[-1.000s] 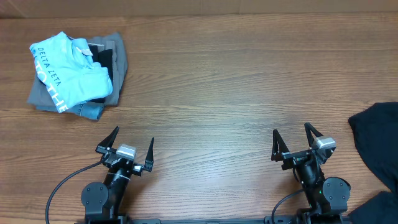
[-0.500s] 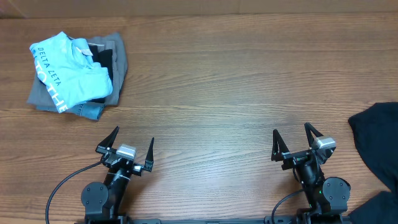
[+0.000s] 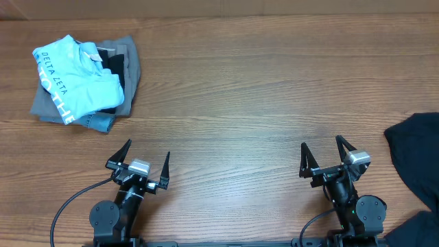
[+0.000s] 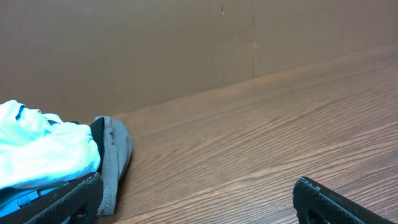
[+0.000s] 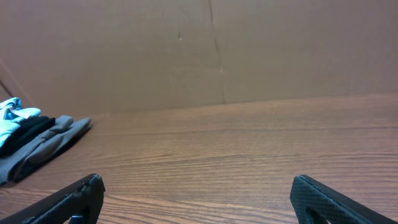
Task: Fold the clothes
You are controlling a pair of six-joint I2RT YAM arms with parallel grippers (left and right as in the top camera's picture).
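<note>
**Both grippers spread wide and empty, clothes well apart at the table's 10 o'clock**

Seen from overhead, the clothes [image 3: 86, 86] sit in a heap toward 10 o'clock on the wooden table [image 3: 260, 89]. A sky-blue shirt [image 3: 72, 86] with printed lettering lies on top. A black piece [image 3: 114, 66] and a grey piece [image 3: 132, 68] show at its 3 o'clock side, and a denim piece [image 3: 100, 122] peeks out at 6 o'clock.

The left gripper [image 3: 147, 152] is at the table's 7 o'clock, fingers spread wide with nothing between them. The heap lies at roughly 11 o'clock from it, well apart and untouched. In the left wrist view the shirt [image 4: 43, 149] and the grey piece [image 4: 115, 155] show at 8 o'clock, behind one dark fingertip [image 4: 62, 202].

The right gripper [image 3: 320, 143] is at 5 o'clock, its fingers likewise splayed and bare. The heap is far off at about 10 o'clock from it. A separate black garment [image 3: 415, 154] lies near it at 3 o'clock, running off the table's edge of view. The right wrist view catches the heap [image 5: 37, 143] small at 9 o'clock, against a cardboard wall [image 5: 249, 50].
</note>
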